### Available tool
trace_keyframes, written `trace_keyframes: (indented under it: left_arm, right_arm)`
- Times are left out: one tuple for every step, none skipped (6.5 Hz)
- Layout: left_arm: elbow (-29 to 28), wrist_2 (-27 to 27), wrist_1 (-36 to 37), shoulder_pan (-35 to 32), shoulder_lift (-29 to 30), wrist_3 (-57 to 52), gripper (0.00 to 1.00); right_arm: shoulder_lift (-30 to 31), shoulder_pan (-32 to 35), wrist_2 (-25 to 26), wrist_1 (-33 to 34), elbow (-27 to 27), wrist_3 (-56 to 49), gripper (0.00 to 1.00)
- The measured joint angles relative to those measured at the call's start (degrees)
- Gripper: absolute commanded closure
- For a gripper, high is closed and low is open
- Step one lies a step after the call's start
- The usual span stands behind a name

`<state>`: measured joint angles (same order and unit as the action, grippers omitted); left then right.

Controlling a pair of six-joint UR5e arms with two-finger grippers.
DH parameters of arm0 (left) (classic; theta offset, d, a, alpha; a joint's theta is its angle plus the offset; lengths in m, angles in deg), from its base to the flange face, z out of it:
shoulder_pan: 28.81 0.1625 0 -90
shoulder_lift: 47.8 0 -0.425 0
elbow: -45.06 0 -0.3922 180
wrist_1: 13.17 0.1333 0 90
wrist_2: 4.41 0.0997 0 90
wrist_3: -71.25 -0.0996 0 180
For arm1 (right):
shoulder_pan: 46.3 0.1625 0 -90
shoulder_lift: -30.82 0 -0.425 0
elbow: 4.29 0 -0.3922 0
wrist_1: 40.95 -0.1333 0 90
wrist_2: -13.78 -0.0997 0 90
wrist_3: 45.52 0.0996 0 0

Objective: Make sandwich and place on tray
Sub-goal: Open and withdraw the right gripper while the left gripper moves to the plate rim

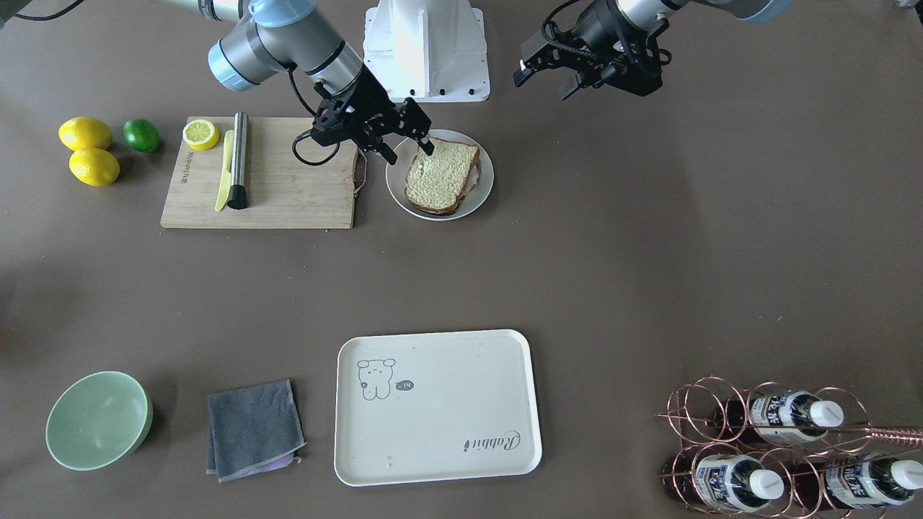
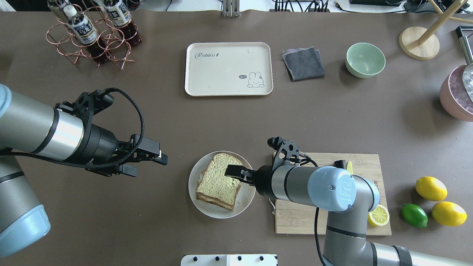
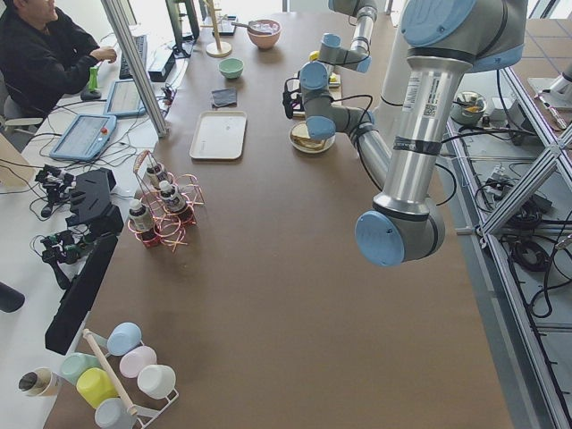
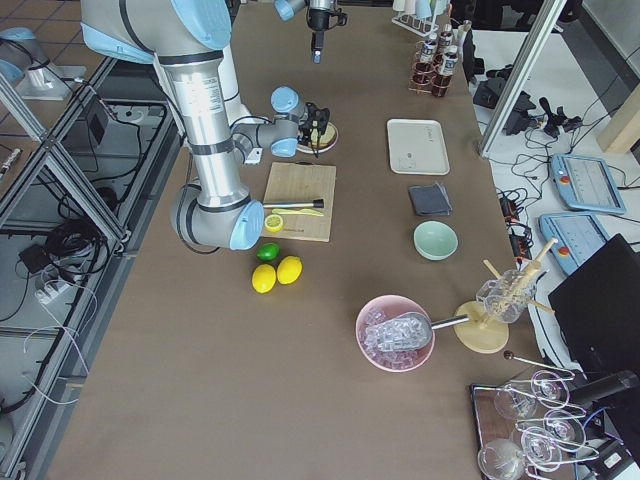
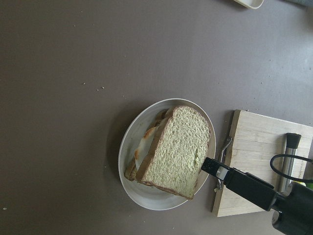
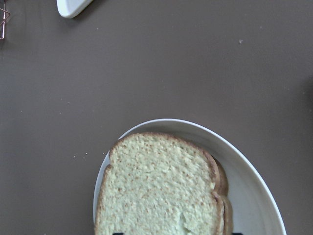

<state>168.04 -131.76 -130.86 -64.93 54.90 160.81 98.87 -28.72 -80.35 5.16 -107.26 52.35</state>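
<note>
One finished sandwich [image 1: 441, 176] sat stacked on a round plate [image 1: 484, 193]. My right tool [image 1: 407, 149], jaws apart, was drawing away from its edge, having just let go of the top bread slice. My left tool [image 1: 542, 81], also apart, hung clear. The tray [image 1: 433, 440] lay bare, far across the table [image 1: 649, 252].

Long table [image 1: 649, 274], matte dark brown top, evenly lit, shadows soft. Aluminium frame posts [image 3: 134, 67] stand between it and a white side desk [image 3: 22, 219]. One person [image 3: 45, 54] is seated at the desk. Grey floor [image 4: 35, 360], loose cables [image 4: 62, 238] lying on it.
</note>
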Motion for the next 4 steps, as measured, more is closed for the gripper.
trace_keyframes:
  left_arm:
    - [0.0,0.0,0.0,0.0,0.1,0.0,0.03]
    - [-0.1,0.1,0.0,0.0,0.2,0.0,0.03]
    - [-0.3,0.3,0.0,0.1,0.2,0.0,0.03]
    - [-0.7,1.2,0.1,0.2,0.2,0.0,0.03]
  right_arm:
    - [0.6,3.4,-5.4,0.0,-0.8,-3.4,0.01]
    - [1.8,6.5,-10.5,-0.1,-1.5,-8.9,0.01]
    - [3.2,8.9,-14.4,-0.2,-2.7,-14.5,0.01]
    - [4.6,11.4,-18.1,-0.3,-4.3,-19.0,0.01]
